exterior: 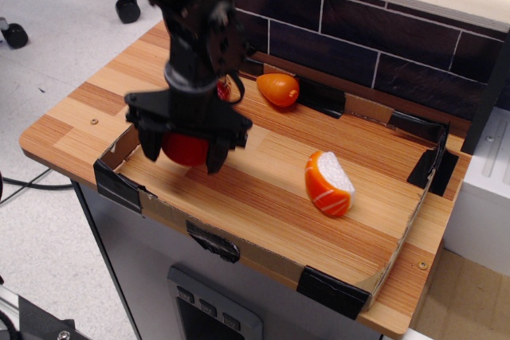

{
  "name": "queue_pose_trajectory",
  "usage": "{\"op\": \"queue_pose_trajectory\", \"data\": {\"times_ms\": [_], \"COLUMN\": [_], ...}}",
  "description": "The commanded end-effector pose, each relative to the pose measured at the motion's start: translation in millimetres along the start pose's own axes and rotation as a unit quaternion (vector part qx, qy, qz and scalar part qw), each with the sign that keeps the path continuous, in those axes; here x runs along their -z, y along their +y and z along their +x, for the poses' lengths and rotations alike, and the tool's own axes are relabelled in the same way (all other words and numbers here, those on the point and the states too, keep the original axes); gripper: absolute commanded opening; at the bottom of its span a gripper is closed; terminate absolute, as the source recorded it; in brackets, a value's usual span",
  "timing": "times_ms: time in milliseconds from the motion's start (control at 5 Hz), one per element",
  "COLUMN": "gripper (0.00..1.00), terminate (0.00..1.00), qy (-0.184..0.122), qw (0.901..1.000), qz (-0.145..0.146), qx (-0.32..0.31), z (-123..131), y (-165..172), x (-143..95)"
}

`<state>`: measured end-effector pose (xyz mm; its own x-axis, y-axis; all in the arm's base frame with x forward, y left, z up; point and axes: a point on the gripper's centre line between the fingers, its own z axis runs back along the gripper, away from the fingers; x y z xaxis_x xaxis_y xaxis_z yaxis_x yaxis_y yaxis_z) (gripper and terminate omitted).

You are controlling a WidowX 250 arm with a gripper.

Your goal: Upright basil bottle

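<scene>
The basil bottle shows only as its wide red cap (185, 149), facing the camera between the two black fingers at the left of the cardboard tray (263, 232). Its clear body and label are hidden behind the gripper. My black gripper (184, 151) points down over the tray's left end, with a finger on each side of the cap, closed against it. The bottle lies on its side, low over the wooden floor of the tray; I cannot tell whether it touches the wood.
An orange-and-white sushi piece (328, 184) sits in the middle right of the tray. A small orange teardrop toy (278, 88) lies by the back wall. Dark tiles (358, 41) rise behind, and a white box (488, 189) stands at the right.
</scene>
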<state>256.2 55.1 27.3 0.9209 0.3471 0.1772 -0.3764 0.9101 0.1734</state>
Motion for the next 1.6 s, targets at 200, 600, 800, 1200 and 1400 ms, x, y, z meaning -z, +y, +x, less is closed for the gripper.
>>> {"op": "queue_pose_trajectory", "data": {"times_ms": [200,600,800,1200,1400], "gripper": [0.0,0.0,0.0,0.0,1.0], "terminate": [0.0,0.0,0.0,0.0,0.0], "qy": [0.014,0.12,0.189,0.254,0.266], "qw": [0.9996,0.9919,0.98,0.9637,0.9599], "qz": [-0.003,-0.034,-0.061,-0.081,-0.082], "qx": [-0.022,-0.024,-0.012,-0.018,-0.028], "z": [9,19,16,11,13], "y": [16,12,10,5,2], "x": [-78,-94,-94,-86,-81]}}
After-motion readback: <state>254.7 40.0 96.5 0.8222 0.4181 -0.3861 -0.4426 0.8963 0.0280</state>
